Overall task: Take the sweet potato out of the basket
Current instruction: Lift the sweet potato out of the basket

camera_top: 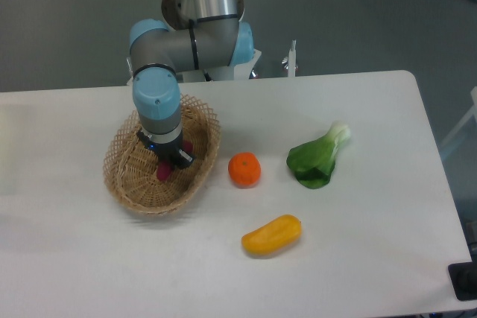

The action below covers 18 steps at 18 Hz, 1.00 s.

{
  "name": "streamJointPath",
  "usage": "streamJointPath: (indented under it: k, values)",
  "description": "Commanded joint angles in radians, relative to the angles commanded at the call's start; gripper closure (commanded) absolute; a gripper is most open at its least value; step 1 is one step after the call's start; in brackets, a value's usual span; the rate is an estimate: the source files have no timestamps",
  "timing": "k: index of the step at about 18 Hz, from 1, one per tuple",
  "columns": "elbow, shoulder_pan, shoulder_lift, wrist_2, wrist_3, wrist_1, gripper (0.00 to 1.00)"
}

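The woven tan wicker basket [127, 184] sits at the left of the white table. The reddish-purple sweet potato [163, 171] lies inside it, mostly hidden under my wrist; only its lower end and a bit by the wrist show. My gripper [168, 160] reaches straight down into the basket, right over the sweet potato. The black fingers straddle the tuber, but the wrist hides whether they press on it.
A round orange [244, 170] lies just right of the basket. A green bok choy [317, 157] lies further right. A yellow-orange oblong fruit [272, 234] lies toward the front. The arm's base stands behind the basket.
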State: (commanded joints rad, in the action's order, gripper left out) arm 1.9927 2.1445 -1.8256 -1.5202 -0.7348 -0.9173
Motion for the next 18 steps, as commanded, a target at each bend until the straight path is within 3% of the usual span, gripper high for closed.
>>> streamJointPath:
  k: [5, 12, 18]
  values:
    - [-0.043, 0.021, 0.026, 0.003, -0.006, -0.026, 0.83]
    - [-0.227, 0.123, 0.028, 0.009, -0.035, -0.216, 0.83]
    - [-0.275, 0.265, 0.026, 0.011, -0.237, -0.229, 0.82]
